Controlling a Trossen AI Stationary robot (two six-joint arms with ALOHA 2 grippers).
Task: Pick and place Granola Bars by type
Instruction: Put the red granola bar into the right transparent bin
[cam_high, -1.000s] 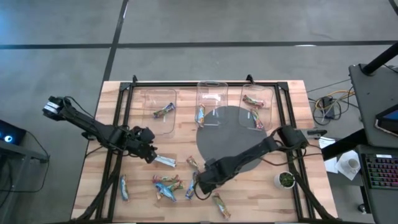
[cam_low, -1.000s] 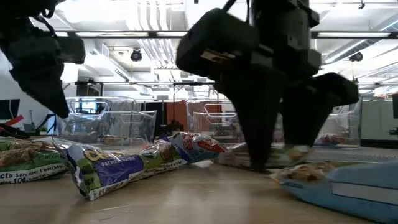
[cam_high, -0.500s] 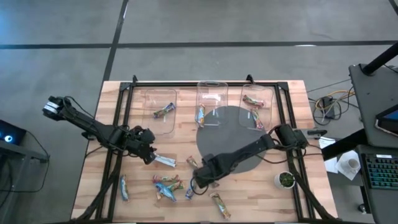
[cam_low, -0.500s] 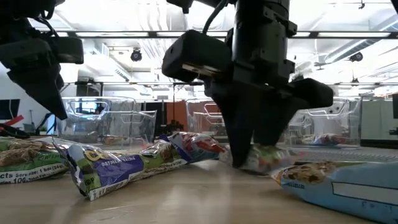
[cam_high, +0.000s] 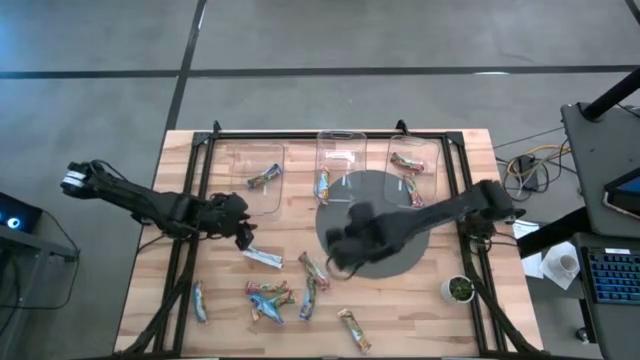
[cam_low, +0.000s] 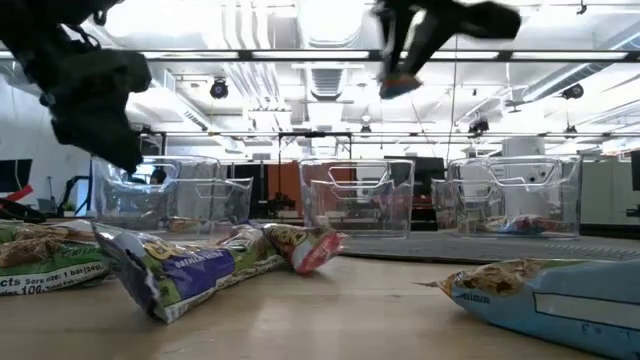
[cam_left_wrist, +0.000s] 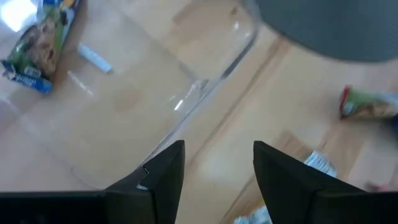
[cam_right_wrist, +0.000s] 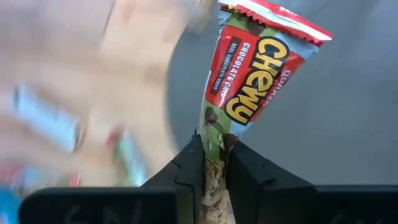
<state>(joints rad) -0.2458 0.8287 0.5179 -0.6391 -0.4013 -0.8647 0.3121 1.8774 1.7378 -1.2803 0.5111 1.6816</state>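
Over the grey disc (cam_high: 400, 215) my right gripper (cam_high: 345, 250) is up in the air, shut on a red-and-green Chewy granola bar (cam_right_wrist: 249, 81); the low view shows this bar (cam_low: 398, 82) high above the table. My left gripper (cam_high: 243, 232) stands open near the left bin's near corner (cam_left_wrist: 186, 102), with nothing between its fingers. Several granola bars lie flat on the wood: a white-and-blue one (cam_high: 262, 258), one by the disc (cam_high: 313, 268), and a cluster (cam_high: 270, 295). Others lie in the three clear bins (cam_high: 263, 178). My right gripper pinches the bar's green end (cam_right_wrist: 214, 140) between its two fingers. The rest of the bar, with its red crimped end (cam_right_wrist: 273, 15), sticks out past the fingertips. The bar is lifted clear of the table and the disc.
Three clear bins stand in a row at the far edge: left (cam_high: 252, 165), middle (cam_high: 340, 160), right (cam_high: 415, 170). A black frame (cam_high: 190, 200) runs around the table. A small white pot (cam_high: 459, 289) sits near the right edge. More bars lie at the near edge (cam_high: 353, 328) and near left (cam_high: 200, 300).
My right gripper has shut on the Chewy bar among the bars near the table's front, lifted it clear and carried it up and toward the far edge, over the grey disc. My left gripper has shifted a little toward the far edge, still open.
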